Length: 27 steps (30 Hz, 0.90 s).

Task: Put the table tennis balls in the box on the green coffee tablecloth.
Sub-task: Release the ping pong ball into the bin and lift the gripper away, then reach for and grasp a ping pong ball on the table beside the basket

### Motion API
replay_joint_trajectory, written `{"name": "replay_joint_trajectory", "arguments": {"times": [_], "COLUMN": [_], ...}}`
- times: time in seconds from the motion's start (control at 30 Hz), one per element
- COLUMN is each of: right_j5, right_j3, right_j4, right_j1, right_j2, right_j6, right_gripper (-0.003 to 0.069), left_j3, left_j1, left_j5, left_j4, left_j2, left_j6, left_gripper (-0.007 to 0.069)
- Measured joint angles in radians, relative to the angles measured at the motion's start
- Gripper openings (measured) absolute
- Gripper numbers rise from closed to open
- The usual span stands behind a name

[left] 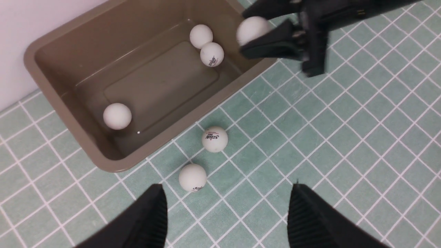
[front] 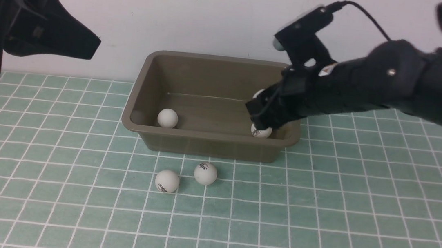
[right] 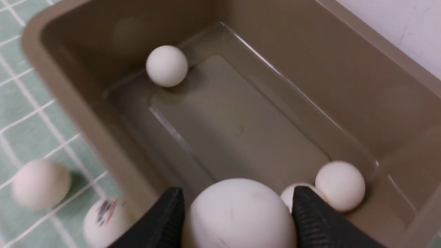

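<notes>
The right end effector (front: 262, 114) is pinching a held ball (right: 237, 213) between its ribbed pads. It hangs above the right-hand end of the box (front: 207, 139), inside the line of the rolled rim. Directly beneath it a pair of balls (left: 212, 54) lies touching each other in the corner of the box floor. Away from this end effector the floor runs bare to the far end, where a lone ball (front: 167, 118) sits by the near wall. The box stands close to the wall (front: 216, 12) behind it, so there is little room beyond it. The green coffee tablecloth (front: 318, 216) lies open on the worktop along the box's other three sides. The left end effector (left: 226, 187) is spread wide with nothing in it, held high over the cloth and well apart from the box. Two loose balls (left: 214, 139) lie below and just ahead of its fingers, apart from each other, between it and the box's near wall. The front view shows only one ball of the pair and a sliver of white at the right fingers. The left wrist view shows both of the pair and the held ball from the side. The right wrist view shows that ball filling the gap, with the loose balls blurred outside the rim.
</notes>
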Motion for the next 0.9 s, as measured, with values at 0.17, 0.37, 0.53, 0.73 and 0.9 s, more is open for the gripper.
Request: {"name": "replay_joint_trajectory", "arguments": {"times": [0.17, 0.37, 0.53, 0.73, 0.9], "right_j5": [0.047, 0.093, 0.081, 0.075, 0.147], "right_j3": [-0.182, -0.280, -0.284, -0.284, -0.286], "right_j4": [0.003, 0.004, -0.014, -0.090, -0.221], "right_j1": [-0.017, -0.041, -0.042, -0.073, -0.136], "right_j2": [0.163, 0.240, 0.232, 0.043, -0.151], "right_j6": [0.000, 0.000, -0.016, 0.049, 0.191], "right_gripper": [0.0362, 0.0458, 0.0543, 0.0532, 0.0517], "left_j3": [0.000, 0.002, 0.002, 0.002, 0.002], "left_j1": [0.000, 0.000, 0.000, 0.000, 0.000], "left_j5": [0.000, 0.000, 0.000, 0.000, 0.000], "left_j4": [-0.005, -0.007, -0.012, -0.020, -0.034], "left_j2": [0.000, 0.000, 0.008, 0.015, 0.015], "left_j6": [0.000, 0.000, 0.005, 0.054, 0.077], "left_gripper": [0.0426, 0.0426, 0.0426, 0.0426, 0.0426]}}
